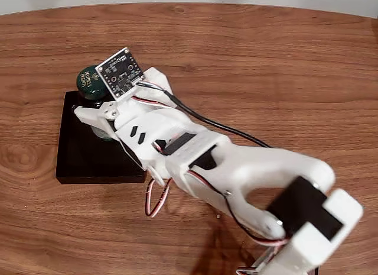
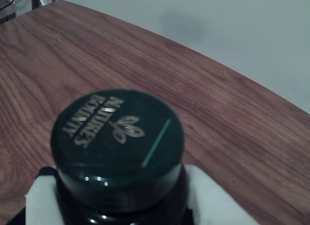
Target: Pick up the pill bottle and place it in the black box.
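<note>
The pill bottle (image 1: 90, 83) shows its dark green cap with pale printing at the far edge of the black box (image 1: 88, 162), a shallow matte tray on the left of the table in the fixed view. My gripper (image 1: 99, 109) reaches over the box and covers most of the bottle's body. In the wrist view the cap of the pill bottle (image 2: 117, 138) is large and close, and white fingers (image 2: 41, 198) press against its dark body from both sides. The gripper (image 2: 121, 208) is shut on the bottle. Whether the bottle's base touches the box floor is hidden.
The wooden table (image 1: 266, 68) stretches bare to the right of and behind the box. The white arm (image 1: 236, 168), with its cables, runs diagonally from the lower right. The table's far edge meets a pale wall (image 2: 232, 26).
</note>
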Motion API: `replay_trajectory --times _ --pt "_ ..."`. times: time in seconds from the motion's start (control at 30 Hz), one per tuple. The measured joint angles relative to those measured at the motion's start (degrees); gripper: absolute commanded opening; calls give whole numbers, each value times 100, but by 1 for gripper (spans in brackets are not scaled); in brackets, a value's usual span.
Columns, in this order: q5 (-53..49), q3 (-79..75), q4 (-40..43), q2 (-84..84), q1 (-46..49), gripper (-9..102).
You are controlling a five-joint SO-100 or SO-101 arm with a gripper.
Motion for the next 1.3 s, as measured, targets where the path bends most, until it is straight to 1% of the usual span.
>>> replay_trajectory --times 0.67,1.07,1.3 --pt "-18 -659 -721 -1354 -79 6" --pt "-185 -650 -1020 -1450 114 18" --pt "-185 -334 -1257 -1441 246 24"
